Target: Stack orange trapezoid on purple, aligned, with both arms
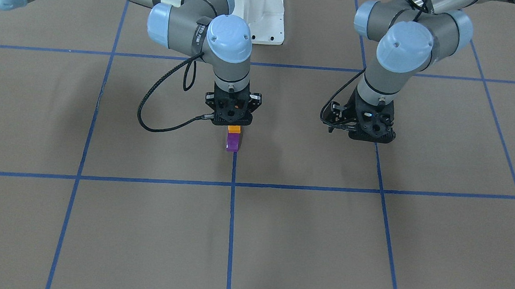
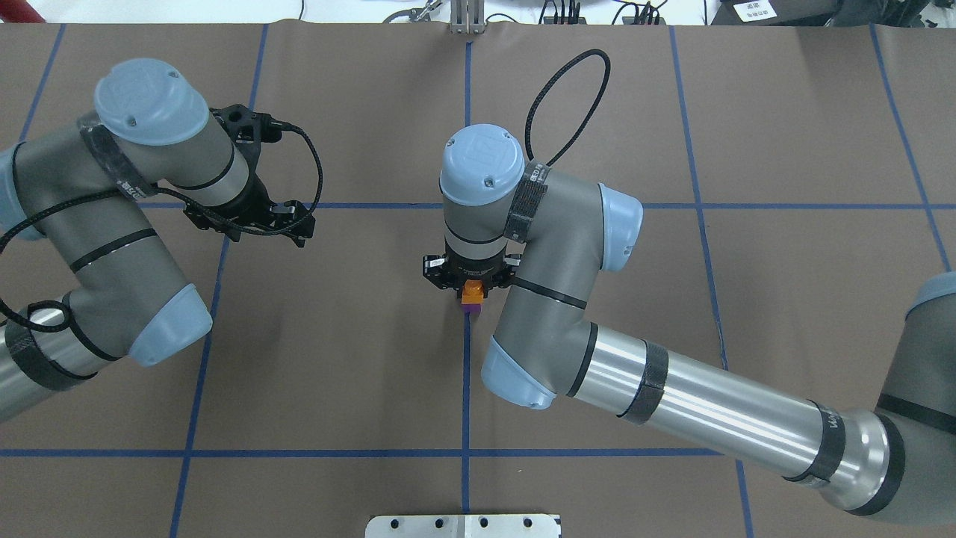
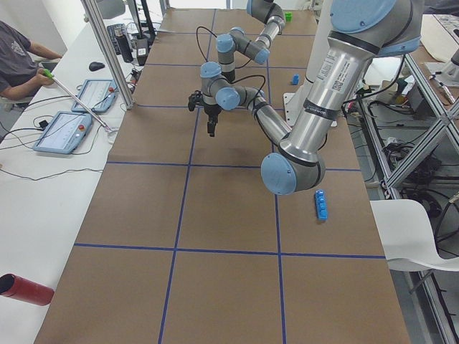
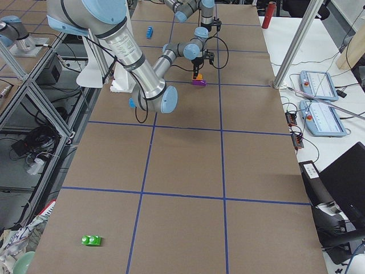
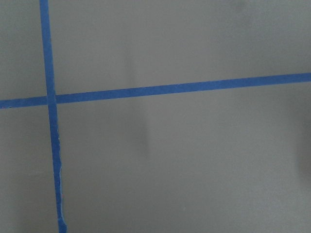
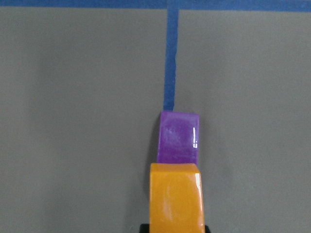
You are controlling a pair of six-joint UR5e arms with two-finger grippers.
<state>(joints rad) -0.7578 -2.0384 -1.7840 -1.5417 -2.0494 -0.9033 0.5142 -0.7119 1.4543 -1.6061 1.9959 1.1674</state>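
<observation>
Over the purple: I see orange trapezoid clamped by right gripper; seating and release remain.
Left gripper: well apart; it is open and empty.

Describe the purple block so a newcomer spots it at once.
On the table, follow the centre blue tape line to the right end effector. Directly beneath it sits the purple block, the only purple piece, under the held orange trapezoid.

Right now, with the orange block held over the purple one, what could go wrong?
1. In the right wrist view the orange trapezoid seems centred over the purple block; if it shifts on the way down, the stack may end skewed.
2. The purple block stands free, the left hand is far off; a push from the right hand could tip it.
</observation>
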